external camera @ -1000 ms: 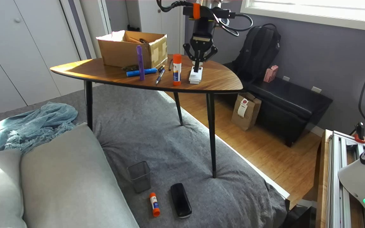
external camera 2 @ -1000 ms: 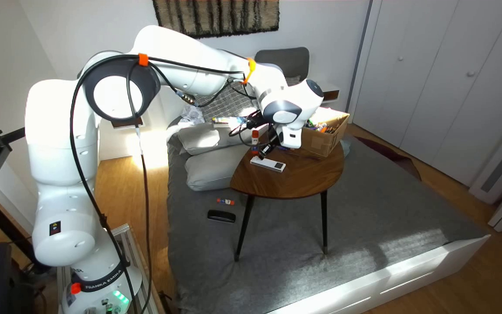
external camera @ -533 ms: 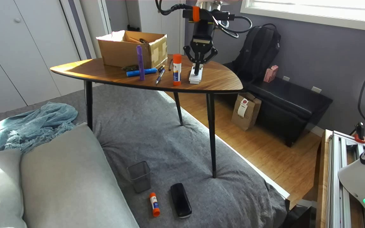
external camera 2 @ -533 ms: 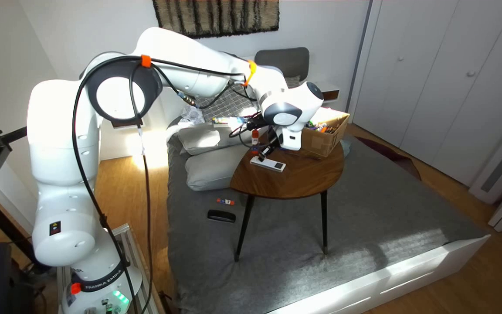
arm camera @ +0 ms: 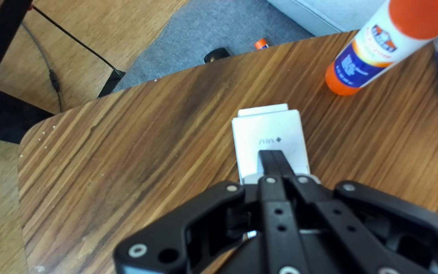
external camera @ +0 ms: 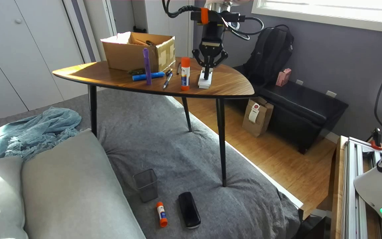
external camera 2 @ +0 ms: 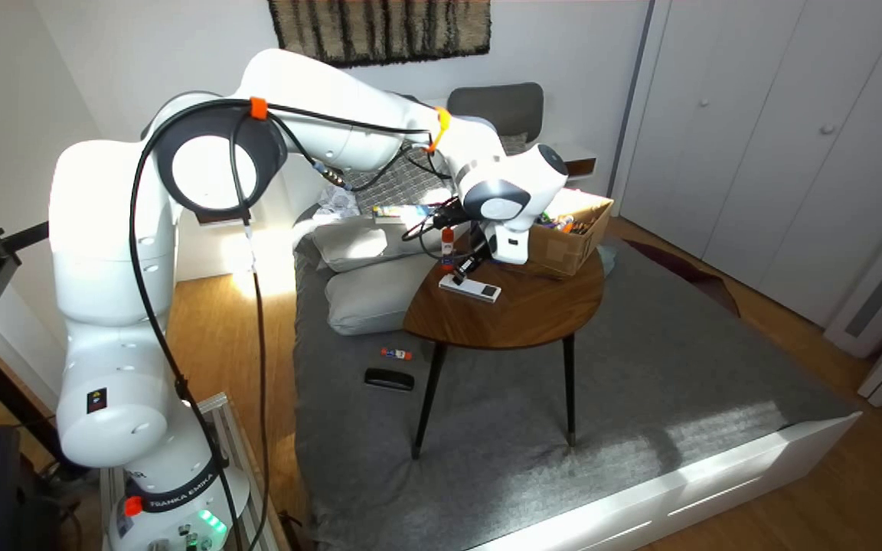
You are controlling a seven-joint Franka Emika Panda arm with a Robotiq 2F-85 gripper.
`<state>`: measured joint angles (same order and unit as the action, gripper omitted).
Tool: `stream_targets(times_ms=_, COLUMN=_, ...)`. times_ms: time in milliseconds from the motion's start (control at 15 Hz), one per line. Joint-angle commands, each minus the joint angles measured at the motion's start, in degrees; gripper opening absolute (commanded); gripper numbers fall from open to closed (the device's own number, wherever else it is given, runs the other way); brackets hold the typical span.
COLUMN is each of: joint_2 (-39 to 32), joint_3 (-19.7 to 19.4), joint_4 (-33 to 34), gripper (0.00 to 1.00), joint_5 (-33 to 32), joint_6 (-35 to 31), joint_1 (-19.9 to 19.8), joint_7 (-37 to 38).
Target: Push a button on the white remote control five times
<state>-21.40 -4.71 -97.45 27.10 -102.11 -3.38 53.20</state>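
Note:
The white remote control [external camera: 205, 84] lies flat on the wooden table [external camera: 232, 84] near its edge; it also shows in an exterior view [external camera 2: 479, 291]. In the wrist view its white end [arm camera: 266, 127] bears small faint lettering, and my gripper hides the rest. My gripper [external camera: 206, 78] points down at the remote, its two black fingers shut together with nothing between them. In the wrist view the fingertips [arm camera: 271, 153] stand over the remote's white top, just behind the lettering, and appear to touch it. Whether a button lies under them is hidden.
An upright orange-capped glue stick [external camera: 185, 73] stands close beside the remote. A purple marker [external camera: 147, 66] stands upright, with a blue marker [external camera: 148, 76] and a pen [external camera: 167, 80] lying near it. A cardboard box [external camera: 133, 54] stands at the table's back.
My gripper has moved down, most of it in the first half second, and its fingertips now meet the remote. Tabletop, remote and glue stick have shifted very slightly. The fingers stay shut.

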Motion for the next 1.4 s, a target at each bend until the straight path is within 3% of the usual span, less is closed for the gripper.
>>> stream_targets(times_ms=0, joint_2=-1.8, joint_3=0.0, joint_4=1.5, gripper=0.00, joint_5=-1.5, joint_6=0.8, joint_1=0.6, joint_7=1.8)
stream_targets(times_ms=533, joint_2=3.9, joint_3=-0.3, joint_4=-0.8, gripper=0.00, joint_5=-2.5, joint_6=-0.5, joint_1=0.7, joint_7=1.7)
stream_targets(times_ms=1333, joint_2=6.0, joint_3=-0.3, joint_4=-1.8, gripper=0.00, joint_5=-6.3, joint_6=-2.1, joint_1=0.4, joint_7=0.1)
